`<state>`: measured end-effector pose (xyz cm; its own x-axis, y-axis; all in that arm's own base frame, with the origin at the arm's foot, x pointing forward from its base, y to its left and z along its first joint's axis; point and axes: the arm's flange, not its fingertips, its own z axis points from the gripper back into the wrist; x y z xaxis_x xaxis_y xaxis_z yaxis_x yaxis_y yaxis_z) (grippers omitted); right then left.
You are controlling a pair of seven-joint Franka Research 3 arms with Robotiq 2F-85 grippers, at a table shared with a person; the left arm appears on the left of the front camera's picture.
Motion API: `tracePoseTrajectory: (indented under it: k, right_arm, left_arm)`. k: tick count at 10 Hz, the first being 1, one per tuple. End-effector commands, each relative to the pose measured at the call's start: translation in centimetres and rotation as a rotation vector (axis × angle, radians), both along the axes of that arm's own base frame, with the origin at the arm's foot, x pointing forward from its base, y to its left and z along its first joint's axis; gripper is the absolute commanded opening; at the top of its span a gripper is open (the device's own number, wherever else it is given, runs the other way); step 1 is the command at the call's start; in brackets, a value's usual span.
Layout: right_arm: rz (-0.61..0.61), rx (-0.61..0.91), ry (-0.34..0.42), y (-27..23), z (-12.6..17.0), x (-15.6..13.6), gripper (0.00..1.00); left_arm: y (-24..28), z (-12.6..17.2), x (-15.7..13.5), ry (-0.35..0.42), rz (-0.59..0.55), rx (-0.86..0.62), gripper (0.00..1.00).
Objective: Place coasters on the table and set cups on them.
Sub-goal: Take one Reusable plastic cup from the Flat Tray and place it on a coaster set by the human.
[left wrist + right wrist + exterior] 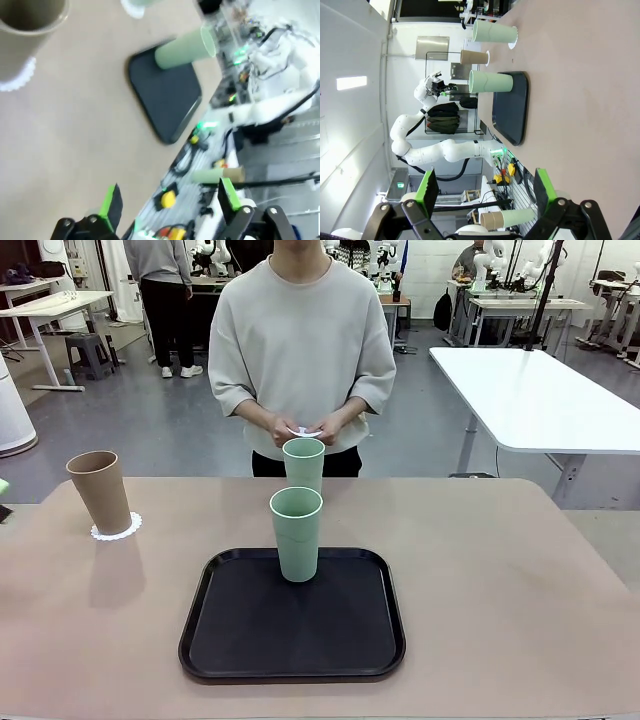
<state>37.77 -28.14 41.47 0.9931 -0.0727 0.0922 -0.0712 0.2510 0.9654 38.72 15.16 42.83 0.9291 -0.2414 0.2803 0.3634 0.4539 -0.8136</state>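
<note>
Fingers of the left gripper (170,197) spread wide, holding nothing, right gripper (485,185) likewise, brown cup (99,490) on a coaster (116,528) at the left of the table (500,580), mint cup (297,533) upright on the black tray (225,640).

Front camera facing the person (300,340) across the table (500,590), wrist cameras viewing it sideways, all sharing the black tray (250,630)

The beige table (500,590) carries a black tray (250,635) at centre, one white coaster (134,525) under the brown cup (99,490) at left, and a second coaster (512,46) under the far mint cup (303,462).
</note>
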Motion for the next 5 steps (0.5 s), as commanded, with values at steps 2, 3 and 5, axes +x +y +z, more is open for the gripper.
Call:
tracePoseTrajectory:
  k: [2, 3, 5]
  right_arm:
    - [-0.013, 0.005, -0.006, 0.1, 0.1, 0.2, 1.00]
    - [-0.013, 0.005, -0.006, 0.1, 0.1, 0.2, 1.00]
    - [-0.013, 0.005, -0.006, 0.1, 0.1, 0.2, 1.00]
  left_arm:
    - [7.2, -1.0, -1.6, -0.022, 0.079, -0.276, 1.00]
    - [9.2, -1.6, -1.9, -0.013, 0.099, -0.320, 1.00]
    - [11.8, -1.9, -1.9, -0.012, 0.123, -0.339, 1.00]
